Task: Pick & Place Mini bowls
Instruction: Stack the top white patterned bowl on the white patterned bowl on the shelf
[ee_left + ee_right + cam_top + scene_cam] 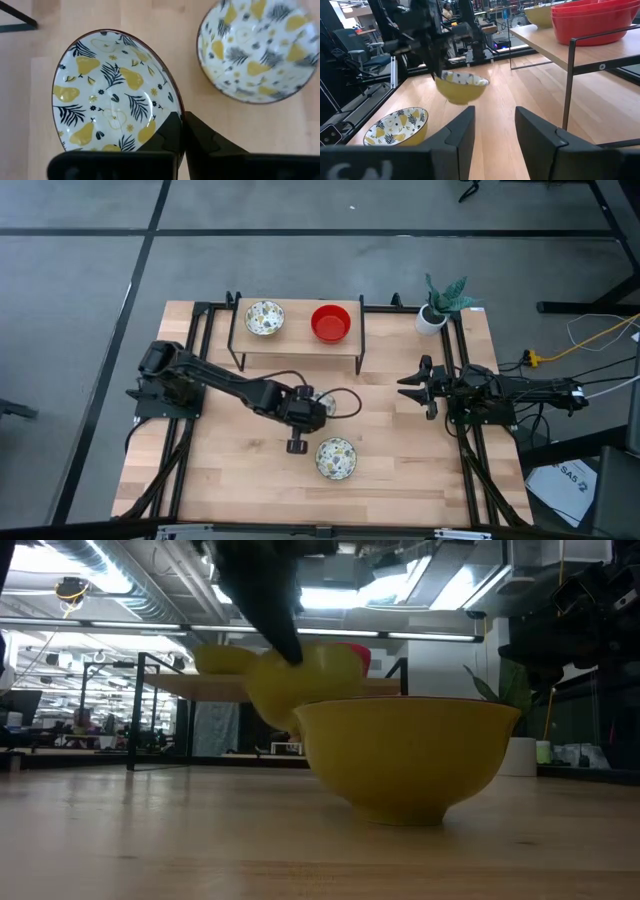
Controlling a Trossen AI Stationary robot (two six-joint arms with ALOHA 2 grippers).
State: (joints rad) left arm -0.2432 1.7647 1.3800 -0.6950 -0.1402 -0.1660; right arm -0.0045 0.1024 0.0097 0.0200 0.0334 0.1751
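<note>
Two white mini bowls with a yellow pear and leaf pattern are off the shelf. One [335, 458] rests on its base on the table near the near edge. The other [462, 86] hangs in my left gripper [181, 120] over the table's middle, just beyond the first. On the wooden shelf [297, 345] at the far side sit a third patterned bowl [265, 317] and stacked red bowls [331, 323]. My right gripper [494, 120] waits open at the table's right side, touching nothing. My left gripper pinches the patterned bowl by its rim [175, 107], one finger [170, 131] inside the bowl and one [200, 136] outside. The fingers come from above, pointing down. The bowl is lifted clear of the table and hangs slightly tilted below them.
A small white plant pot [432, 315] stands at the far right corner. The shelf's black metal legs [567, 75] rise from the table ahead of my right gripper. Bare wood lies at the table's near left and between the two arms.
</note>
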